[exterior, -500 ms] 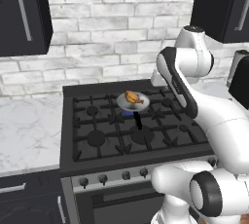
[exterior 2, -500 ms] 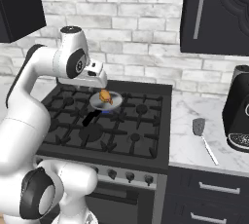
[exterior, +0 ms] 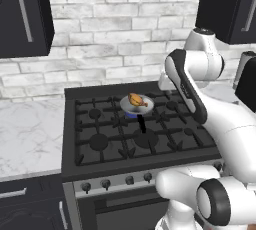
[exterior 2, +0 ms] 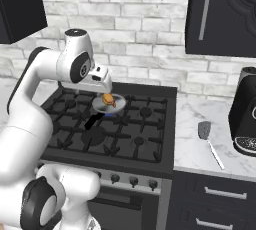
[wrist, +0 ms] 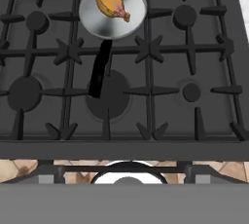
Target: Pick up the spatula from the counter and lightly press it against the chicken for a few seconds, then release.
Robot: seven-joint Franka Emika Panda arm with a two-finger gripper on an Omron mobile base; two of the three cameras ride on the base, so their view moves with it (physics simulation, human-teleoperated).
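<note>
Brickwork (exterior: pixel 115 39) in pale grey runs behind the whole kitchen, with dark upper cabinets (exterior 2: pixel 225 14) hanging in front of it at either side. Below sits a black gas stove (exterior: pixel 100 124) with iron grates and a row of knobs along its front. A marble table (exterior 2: pixel 192 149) flanks the stove on both sides. The white arm (exterior 2: pixel 45 74) rises from the base and bends forward over the burners.

On the right stretch of the table stands a dark coffee machine (exterior 2: pixel 245 114). A round silver pan (wrist: pixel 113 9) rests on a rear middle burner, its black handle pointing toward the front of the stove. The spatula (exterior 2: pixel 211 146) lies flat on the table right of the stove, just beside the coffee machine, with its grey blade toward the wall and its thin handle running toward the table's front edge. It is well apart from the pan. The chicken (wrist: pixel 111 1), a golden-brown piece, lies inside the pan.

The tool (exterior 2: pixel 102 86) hangs above the stove close to the pan, holding nothing. I cannot tell how far its fingers are spread.
</note>
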